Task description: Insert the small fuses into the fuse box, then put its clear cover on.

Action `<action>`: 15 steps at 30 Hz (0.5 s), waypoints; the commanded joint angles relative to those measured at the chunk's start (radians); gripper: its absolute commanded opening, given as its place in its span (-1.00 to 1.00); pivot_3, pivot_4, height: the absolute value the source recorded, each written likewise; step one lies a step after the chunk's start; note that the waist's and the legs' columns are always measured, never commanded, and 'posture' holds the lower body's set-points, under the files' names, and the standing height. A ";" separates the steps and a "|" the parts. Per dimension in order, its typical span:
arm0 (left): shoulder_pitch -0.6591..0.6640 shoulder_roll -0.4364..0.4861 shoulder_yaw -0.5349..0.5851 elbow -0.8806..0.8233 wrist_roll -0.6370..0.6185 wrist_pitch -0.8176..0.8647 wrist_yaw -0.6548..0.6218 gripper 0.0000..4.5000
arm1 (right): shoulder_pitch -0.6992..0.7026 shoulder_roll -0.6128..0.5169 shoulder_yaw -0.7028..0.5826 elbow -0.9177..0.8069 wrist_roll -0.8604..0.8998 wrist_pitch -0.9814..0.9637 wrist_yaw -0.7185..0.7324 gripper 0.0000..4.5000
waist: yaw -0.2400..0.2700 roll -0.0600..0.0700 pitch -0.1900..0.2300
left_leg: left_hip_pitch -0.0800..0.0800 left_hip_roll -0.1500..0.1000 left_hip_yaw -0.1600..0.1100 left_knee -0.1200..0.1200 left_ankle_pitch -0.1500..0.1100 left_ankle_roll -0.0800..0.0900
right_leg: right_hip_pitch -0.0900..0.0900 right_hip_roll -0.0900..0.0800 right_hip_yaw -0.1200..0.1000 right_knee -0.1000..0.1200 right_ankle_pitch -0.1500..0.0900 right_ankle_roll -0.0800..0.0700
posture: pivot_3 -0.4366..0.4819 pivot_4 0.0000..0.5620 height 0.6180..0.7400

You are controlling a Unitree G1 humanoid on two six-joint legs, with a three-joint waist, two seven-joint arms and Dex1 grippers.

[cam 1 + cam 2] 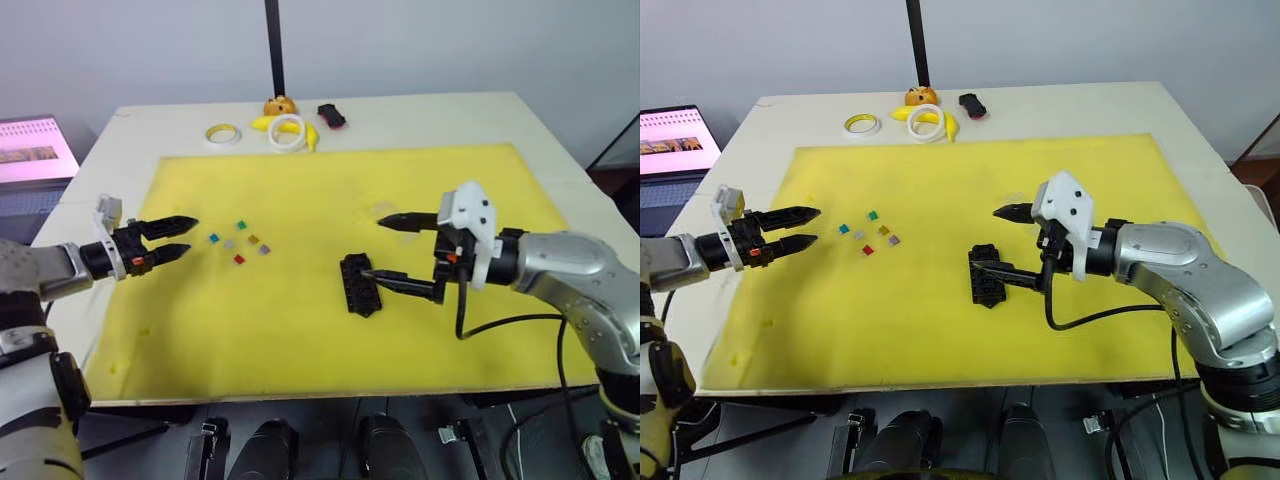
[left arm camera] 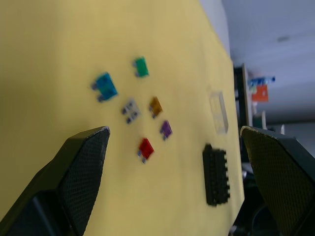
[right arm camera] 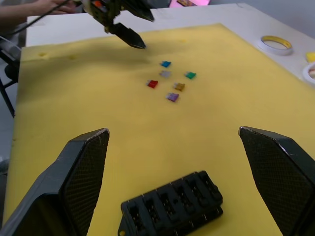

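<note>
Several small fuses [image 1: 238, 240], in blue, green, grey, yellow, red and purple, lie loose on the yellow mat [image 1: 300, 340]. My left gripper [image 1: 190, 235] hovers open just left of them, holding nothing. The black fuse box [image 1: 359, 284] lies right of centre, its slots facing up. My right gripper [image 1: 372, 247] stands open beside it; the lower fingertip [image 1: 372, 274] is well above the table, and does not touch the box. The clear cover [image 2: 218, 113] lies flat beyond the box, faint against the mat. The right wrist view shows the fuse box [image 3: 172, 206] close and the fuses [image 3: 170, 81] farther off.
Two tape rings [image 1: 222, 133] [image 1: 288, 130], a banana [image 1: 262, 122], an orange object [image 1: 281, 104] and a black-and-red object [image 1: 331, 115] sit at the table's far edge by a black pole [image 1: 273, 45]. A laptop [image 1: 35, 150] stands off the left side.
</note>
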 commanded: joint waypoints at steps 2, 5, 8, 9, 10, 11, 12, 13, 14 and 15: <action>-0.059 0.019 -0.028 0.076 0.034 -0.063 -0.062 1.00 | -0.045 0.017 0.016 0.010 -0.026 -0.020 0.002 0.98 | 0.000 0.000 0.000 | 0.000 0.000 0.000 0.000 0.000 0.000 | 0.000 0.000 0.000 0.000 0.000 0.000 | -0.05 -0.47 1.00; -0.088 0.011 -0.042 0.137 0.061 -0.093 -0.070 1.00 | -0.066 0.037 0.036 0.021 -0.042 -0.024 -0.002 0.98 | -0.002 0.000 0.000 | 0.000 -0.001 0.000 0.000 0.000 0.000 | 0.000 0.000 0.000 0.000 0.000 0.000 | -0.05 -0.47 1.00; -0.102 0.011 -0.070 0.173 0.088 -0.109 -0.101 1.00 | -0.085 0.057 0.060 0.028 -0.066 -0.031 -0.004 0.98 | -0.004 0.000 0.000 | -0.001 -0.001 0.001 0.000 0.000 0.000 | -0.001 0.000 0.000 0.001 0.000 0.000 | -0.05 -0.47 1.00; -0.107 0.012 -0.073 0.185 0.093 -0.108 -0.109 1.00 | -0.089 0.060 0.066 0.030 -0.073 -0.034 -0.002 0.98 | -0.006 0.000 0.000 | -0.001 -0.001 0.001 0.000 0.000 0.000 | -0.002 0.000 0.000 0.001 0.000 0.000 | -0.05 -0.47 1.00; -0.113 0.013 -0.081 0.196 0.099 -0.106 -0.119 1.00 | -0.096 0.063 0.073 0.031 -0.079 -0.035 -0.001 0.98 | -0.006 0.000 0.000 | -0.001 -0.001 0.001 0.000 0.000 0.000 | -0.003 0.000 0.000 0.001 0.000 0.000 | -0.05 -0.47 1.00; -0.117 0.013 -0.091 0.204 0.107 -0.109 -0.131 1.00 | -0.102 0.067 0.078 0.032 -0.083 -0.034 0.000 0.98 | -0.007 0.000 0.000 | -0.002 -0.001 0.002 0.000 0.000 0.000 | -0.004 0.000 0.000 0.002 0.000 0.000 | -0.05 -0.47 1.00; -0.122 0.013 -0.099 0.212 0.115 -0.107 -0.140 1.00 | -0.107 0.070 0.083 0.032 -0.086 -0.032 0.002 0.98 | -0.007 0.000 0.000 | -0.003 -0.001 0.002 0.000 0.000 0.000 | -0.005 0.000 0.000 0.003 0.000 0.000 | -0.05 -0.47 1.00; -0.128 0.011 -0.105 0.219 0.122 -0.108 -0.147 1.00 | -0.111 0.073 0.088 0.032 -0.088 -0.031 0.004 0.98 | -0.007 0.000 0.000 | -0.003 -0.001 0.002 0.001 0.000 0.000 | -0.006 0.000 0.000 0.003 0.000 0.000 | -0.05 -0.47 1.00; -0.133 0.010 -0.109 0.226 0.128 -0.110 -0.154 1.00 | -0.114 0.074 0.091 0.031 -0.090 -0.031 0.006 0.98 | -0.007 0.000 0.000 | -0.004 -0.001 0.002 0.001 0.000 0.000 | -0.006 0.000 0.000 0.004 0.000 0.000 | -0.05 -0.47 1.00; -0.141 0.008 -0.113 0.234 0.132 -0.111 -0.158 1.00 | -0.115 0.077 0.094 0.031 -0.092 -0.029 0.006 0.98 | -0.007 0.000 0.000 | -0.004 -0.001 0.002 0.001 0.000 0.000 | -0.007 0.000 0.000 0.004 0.000 0.000 | -0.05 -0.47 1.00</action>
